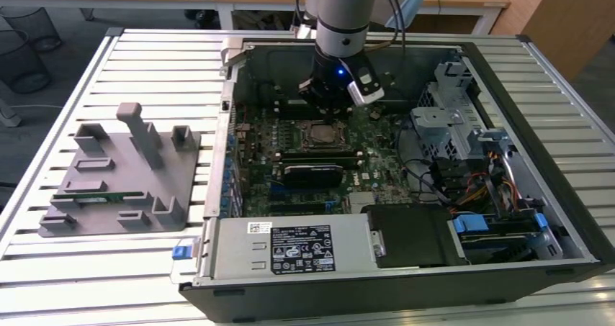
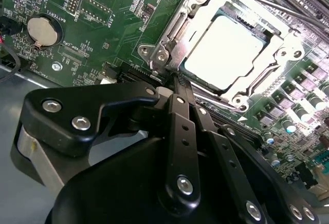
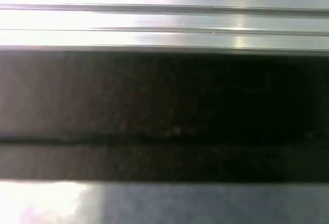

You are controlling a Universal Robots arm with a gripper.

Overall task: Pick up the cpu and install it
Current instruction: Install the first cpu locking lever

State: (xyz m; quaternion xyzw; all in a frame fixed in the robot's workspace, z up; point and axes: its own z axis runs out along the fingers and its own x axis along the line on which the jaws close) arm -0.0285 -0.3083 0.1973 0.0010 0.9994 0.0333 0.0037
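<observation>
The cpu [image 2: 226, 54], a flat square chip with a pale shiny top, lies inside the metal-framed socket [image 2: 288, 44] on the green motherboard [image 2: 103, 23]. In the exterior view the socket [image 1: 317, 133] sits near the middle of the board inside the open computer case [image 1: 538, 196]. My gripper [image 2: 175, 80] is shut, its two black fingers pressed together with nothing between them. Their tips rest at the socket frame's edge, right beside the cpu. Seen from the exterior view, the gripper [image 1: 332, 110] hangs low over the board just behind the socket.
A grey holder fixture [image 1: 125, 175] with a green memory stick [image 1: 111, 195] stands on the slatted table at the exterior view's left. The case holds a power supply [image 1: 288, 247], a drive cage [image 1: 451, 117] and cables. A coin battery [image 2: 43, 30] sits on the board.
</observation>
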